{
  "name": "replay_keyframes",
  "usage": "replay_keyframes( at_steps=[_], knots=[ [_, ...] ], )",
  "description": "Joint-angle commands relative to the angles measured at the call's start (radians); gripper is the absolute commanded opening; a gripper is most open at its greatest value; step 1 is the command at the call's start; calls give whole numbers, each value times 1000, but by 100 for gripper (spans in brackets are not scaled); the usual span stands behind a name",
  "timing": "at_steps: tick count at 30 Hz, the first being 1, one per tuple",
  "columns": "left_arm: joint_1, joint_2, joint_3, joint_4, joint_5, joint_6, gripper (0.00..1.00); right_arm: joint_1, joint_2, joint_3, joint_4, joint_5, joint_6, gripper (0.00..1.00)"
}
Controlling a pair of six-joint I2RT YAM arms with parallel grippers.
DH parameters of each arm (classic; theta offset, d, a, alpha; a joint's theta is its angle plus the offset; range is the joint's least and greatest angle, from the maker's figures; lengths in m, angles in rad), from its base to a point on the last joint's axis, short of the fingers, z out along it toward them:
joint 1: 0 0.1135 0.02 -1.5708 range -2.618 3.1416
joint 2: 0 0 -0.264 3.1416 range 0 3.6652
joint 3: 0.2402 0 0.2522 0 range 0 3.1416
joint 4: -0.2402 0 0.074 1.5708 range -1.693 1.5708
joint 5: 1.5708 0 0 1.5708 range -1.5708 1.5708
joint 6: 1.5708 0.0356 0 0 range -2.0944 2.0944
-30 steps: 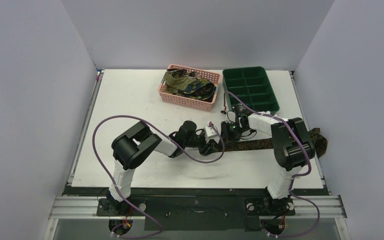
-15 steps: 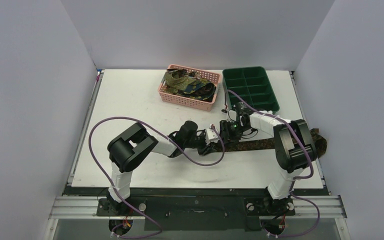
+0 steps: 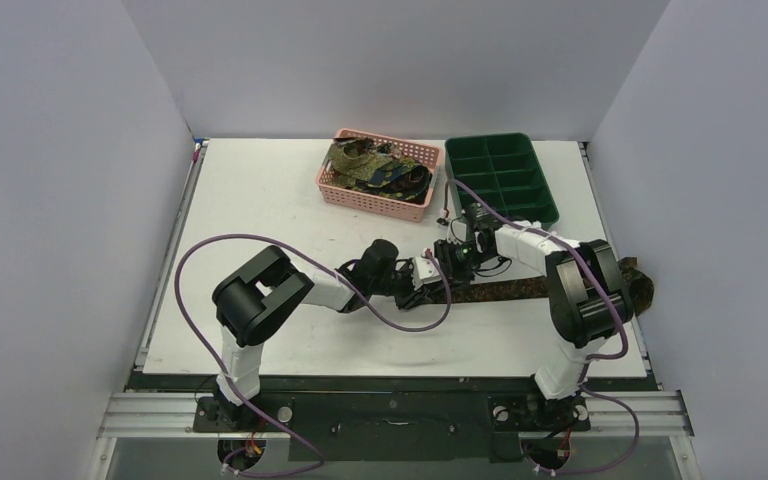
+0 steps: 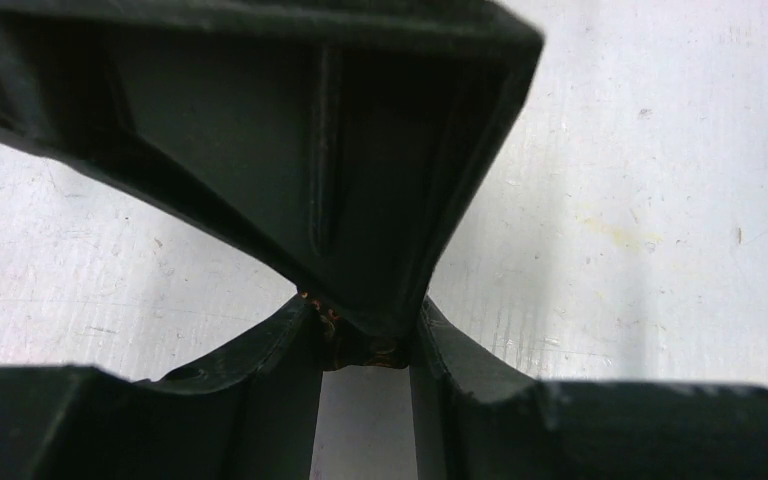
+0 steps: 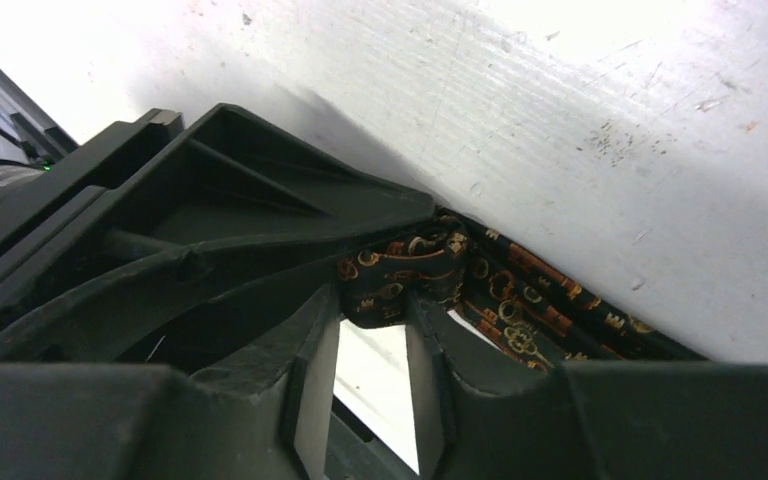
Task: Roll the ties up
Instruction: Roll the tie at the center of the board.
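Note:
One dark tie (image 3: 508,290) with a gold and orange key pattern lies flat across the table's right half, and its far end bunches over the right edge (image 3: 640,285). My left gripper (image 3: 428,284) and right gripper (image 3: 449,262) meet nose to nose at its left end. In the left wrist view my left gripper (image 4: 365,342) is shut on a small fold of this tie (image 4: 360,350), with the right gripper's body filling the top. In the right wrist view my right gripper (image 5: 372,300) is closing on the tie's end (image 5: 400,280), and the strip (image 5: 535,315) runs off to the right.
A pink mesh basket (image 3: 360,203) at the back centre holds several more ties (image 3: 372,165). A dark green compartment tray (image 3: 488,139) stands right of it, close behind the right arm. Purple cables loop over both arms.
Both grippers have hardly shifted, staying together on the tie's left end. The tie's body has barely moved.

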Motion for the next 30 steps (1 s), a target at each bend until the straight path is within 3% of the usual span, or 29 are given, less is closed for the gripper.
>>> replay_keyframes(
  at_steps=[1, 4, 8, 13, 15, 24, 30],
  knots=[
    [3, 39, -24, -217, -89, 43, 15, 11, 41, 35, -31, 73, -38, 22],
    [4, 34, -24, -218, -80, 41, 17, 3, 68, 43, -79, 148, -93, 0],
    [14, 26, -33, -194, -52, 33, 27, -17, 109, 42, -110, 208, -139, 0],
    [54, -4, -86, -65, 39, -16, 58, -34, 127, 35, -124, 275, -160, 0],
    [66, -22, -119, 21, 73, -31, 65, -40, 136, 33, -133, 284, -163, 0],
    [57, 48, -130, 304, 139, -106, 77, -114, 182, 21, -147, 145, -169, 0],
    [13, 157, -65, 441, 117, -182, 77, -123, 195, 37, -147, 81, -183, 0]
  ],
)
